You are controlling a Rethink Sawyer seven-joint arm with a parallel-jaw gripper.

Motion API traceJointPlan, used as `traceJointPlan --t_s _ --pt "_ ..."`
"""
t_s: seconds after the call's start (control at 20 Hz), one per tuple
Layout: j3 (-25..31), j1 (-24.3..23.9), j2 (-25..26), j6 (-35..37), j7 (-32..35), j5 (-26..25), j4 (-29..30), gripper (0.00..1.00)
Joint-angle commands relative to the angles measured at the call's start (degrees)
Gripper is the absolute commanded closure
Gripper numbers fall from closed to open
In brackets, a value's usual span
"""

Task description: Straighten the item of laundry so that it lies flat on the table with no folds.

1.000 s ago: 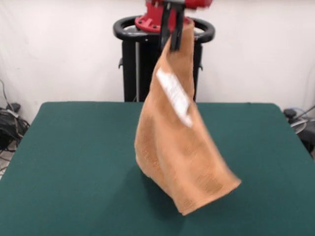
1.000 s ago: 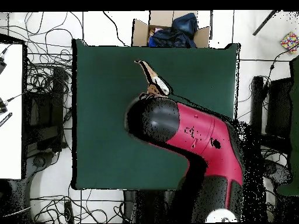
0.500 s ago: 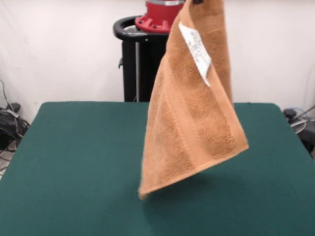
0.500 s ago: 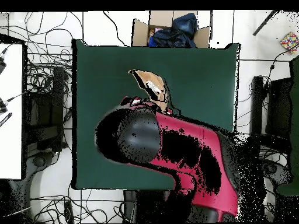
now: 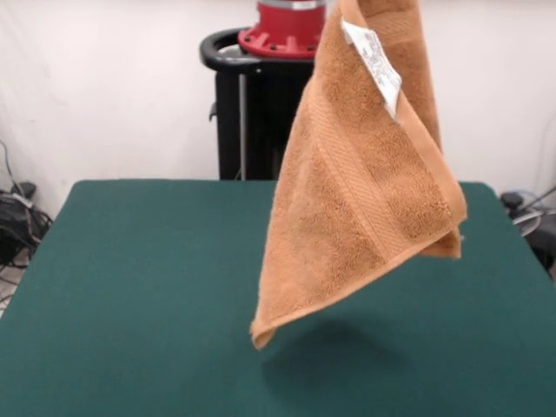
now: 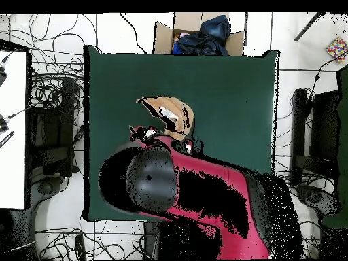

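Observation:
The item of laundry (image 5: 365, 200), an orange-tan towel with a white label (image 5: 373, 54), hangs in the air above the green table (image 5: 130, 287). It is held by its top, which runs off the upper edge of the front view. Its lowest corner (image 5: 261, 334) floats clear of the tabletop and casts a shadow beneath. The gripper holding it is above the front view's edge. In the overhead view the red and black arm (image 6: 197, 197) covers the gripper. Only a bunched part of the towel (image 6: 170, 114) shows beside the arm, over the table (image 6: 231, 88).
The black pedestal (image 5: 261, 87) stands behind the table's far edge. A cardboard box with dark cloth (image 6: 197, 34) sits just off one table edge. Cables (image 6: 54, 102) lie on the floor at one side, near a white surface (image 6: 12, 129).
The towel has been lifted higher and swung toward the right of the front view; its lower corner still hangs clear of the table. The gripper rose out of the front view.

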Motion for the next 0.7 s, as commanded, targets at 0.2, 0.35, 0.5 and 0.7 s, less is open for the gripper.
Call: traceJointPlan --t_s 0.2,0.35,0.5,0.7 --pt "-2.04 3.82 -3.65 1.36 12.05 -0.79 10.93 1.00" --pt "-2.08 3.91 -4.21 0.54 11.83 -0.05 12.83 1.00" --pt "-2.99 5.40 -4.98 1.54 13.85 -1.02 12.42 1.00" --pt "-4.22 7.93 -5.91 3.27 16.91 -1.91 11.80 1.00"
